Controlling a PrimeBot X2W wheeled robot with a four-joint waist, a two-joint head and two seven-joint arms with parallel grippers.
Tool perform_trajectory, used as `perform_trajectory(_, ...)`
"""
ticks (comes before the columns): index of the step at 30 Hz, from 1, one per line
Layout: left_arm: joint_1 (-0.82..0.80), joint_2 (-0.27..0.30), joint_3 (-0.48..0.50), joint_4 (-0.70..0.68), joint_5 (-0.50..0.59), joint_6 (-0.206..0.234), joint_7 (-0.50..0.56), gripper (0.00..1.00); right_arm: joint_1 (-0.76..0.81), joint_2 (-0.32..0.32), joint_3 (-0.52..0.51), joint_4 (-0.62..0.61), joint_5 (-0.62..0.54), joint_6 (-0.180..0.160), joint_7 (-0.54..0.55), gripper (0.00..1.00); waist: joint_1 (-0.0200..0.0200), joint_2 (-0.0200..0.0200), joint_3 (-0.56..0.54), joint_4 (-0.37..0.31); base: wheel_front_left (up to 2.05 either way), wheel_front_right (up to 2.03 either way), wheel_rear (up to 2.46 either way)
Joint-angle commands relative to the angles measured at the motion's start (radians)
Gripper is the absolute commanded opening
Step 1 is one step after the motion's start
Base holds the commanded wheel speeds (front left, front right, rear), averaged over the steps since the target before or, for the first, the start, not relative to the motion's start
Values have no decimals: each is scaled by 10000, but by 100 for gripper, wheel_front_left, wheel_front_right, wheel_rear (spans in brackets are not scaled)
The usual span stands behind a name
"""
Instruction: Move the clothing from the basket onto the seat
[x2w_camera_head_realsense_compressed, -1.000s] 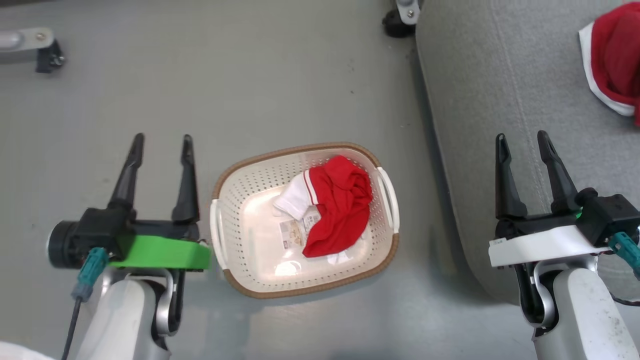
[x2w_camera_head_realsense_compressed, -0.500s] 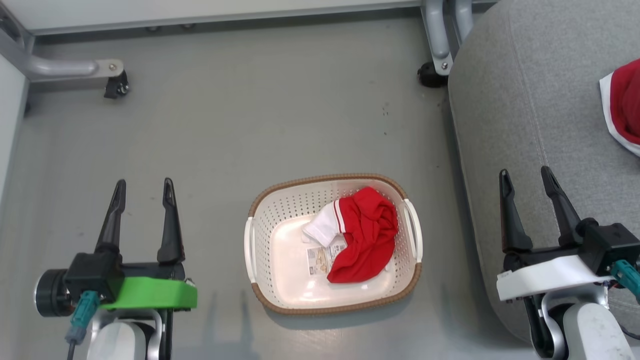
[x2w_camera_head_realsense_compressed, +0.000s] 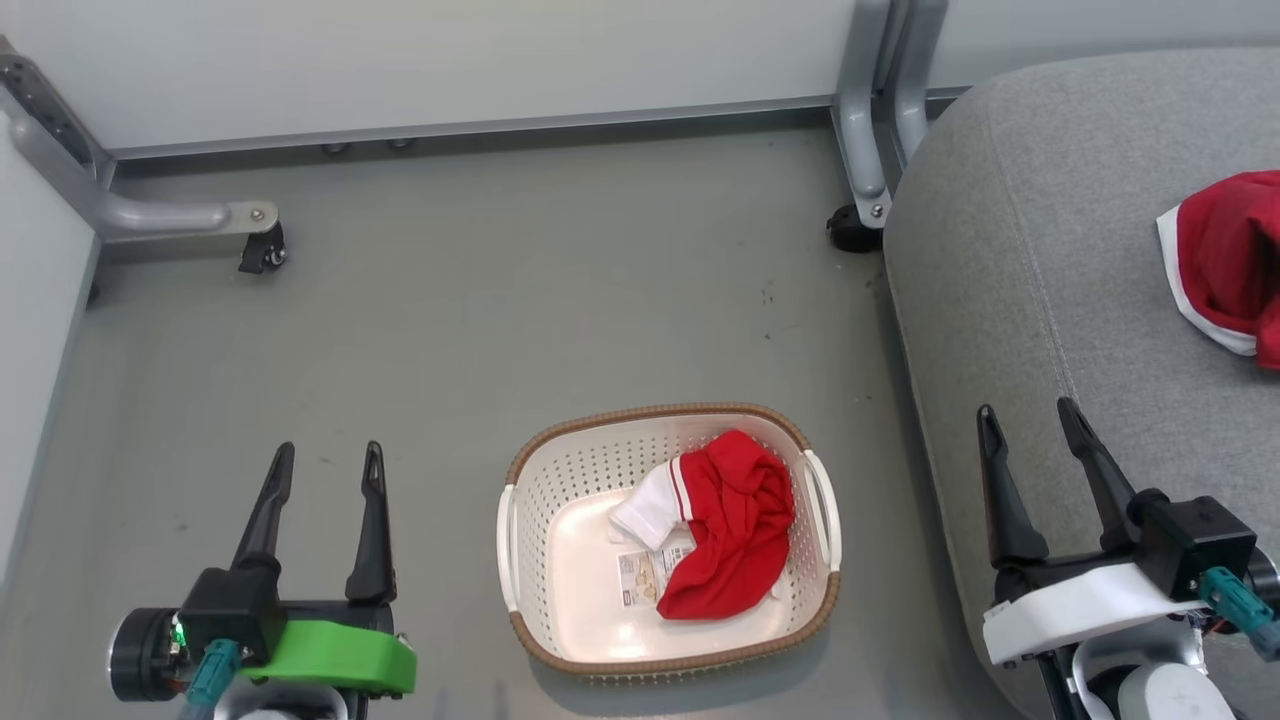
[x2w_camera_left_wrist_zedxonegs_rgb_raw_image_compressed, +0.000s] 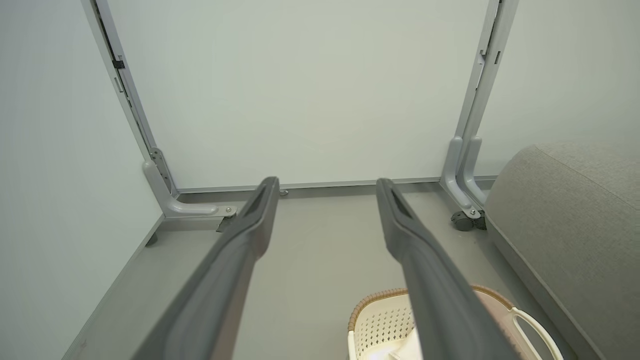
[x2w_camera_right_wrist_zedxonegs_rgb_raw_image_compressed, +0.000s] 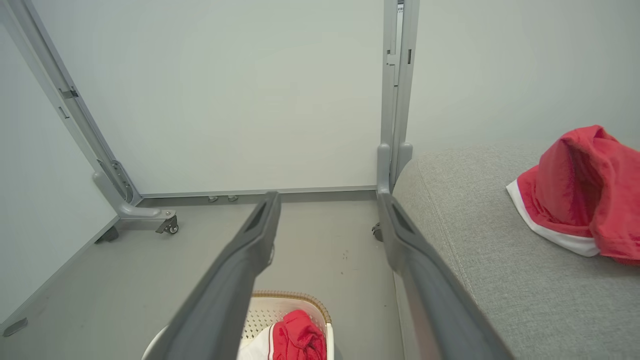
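Observation:
A cream basket with a brown rim stands on the grey floor, holding one crumpled red garment with a white sleeve over a paper label. A second red garment with white trim lies on the grey seat at the right; it is also in the right wrist view. My left gripper is open to the left of the basket, above the floor. My right gripper is open over the seat's near edge, to the right of the basket. The basket and the garment show low between the right gripper's fingers.
Pale wall panels stand behind on grey metal frames, with a caster at the left and another caster beside the seat's far corner. A panel also runs along the left side. The basket's corner shows low in the left wrist view.
The head camera has lifted and pulled back, so the wall and frames now show and the basket sits lower. Both grippers stay open and empty. The garments have not moved.

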Motion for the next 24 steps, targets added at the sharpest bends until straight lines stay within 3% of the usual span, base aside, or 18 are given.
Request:
perform_trajectory(1,251,-50,-12,81,53,-45,9,100,231,-13,47,-44,10,-5,44,100,1,-1,-272,-54,0,0,0)
perform_trajectory(24,177,-139,72,807,132,-119,7,100,416,-4,152,-162,85,-5,248,100,1,-1,-451,-36,0,0,0)
